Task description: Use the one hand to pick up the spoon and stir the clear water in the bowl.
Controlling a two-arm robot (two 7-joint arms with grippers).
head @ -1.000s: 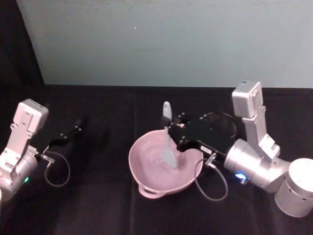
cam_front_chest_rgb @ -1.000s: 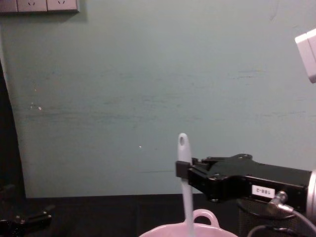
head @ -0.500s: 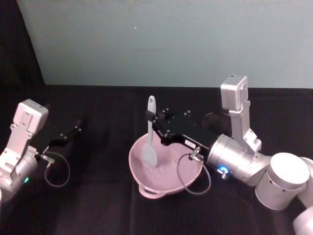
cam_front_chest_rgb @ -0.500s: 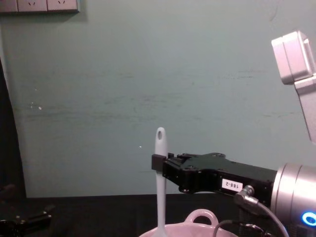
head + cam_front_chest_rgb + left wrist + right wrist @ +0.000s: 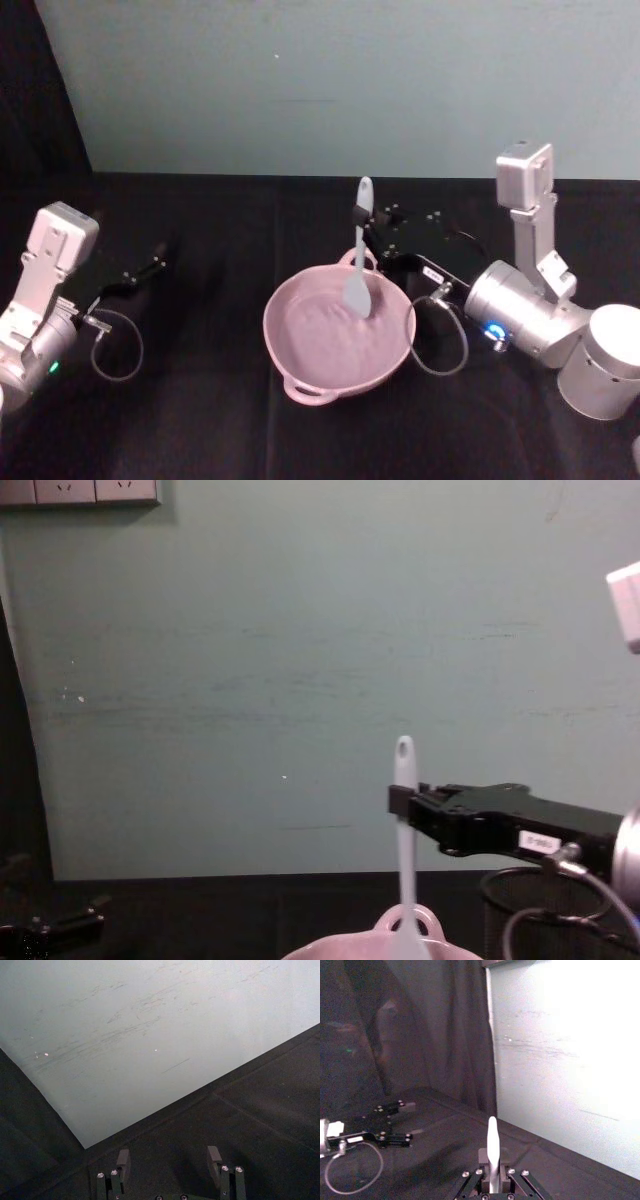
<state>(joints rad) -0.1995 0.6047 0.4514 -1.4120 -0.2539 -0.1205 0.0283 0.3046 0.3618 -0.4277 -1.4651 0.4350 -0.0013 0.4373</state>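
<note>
Pink bowl [image 5: 300,352] on black desk [image 5: 200,420], centre front, white spoon [image 5: 358,272] upright, blade inside the bowl's far side, right gripper [image 5: 364,216] jaws clamped on the upper handle, left gripper [image 5: 153,263] parked at left, jaws apart, empty.

The spoon [image 5: 357,290] stands in the bowl [image 5: 315,350], toward its far rim.

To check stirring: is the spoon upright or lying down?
Upright: the right gripper holds the spoon handle-up, blade inside the bowl.
</note>
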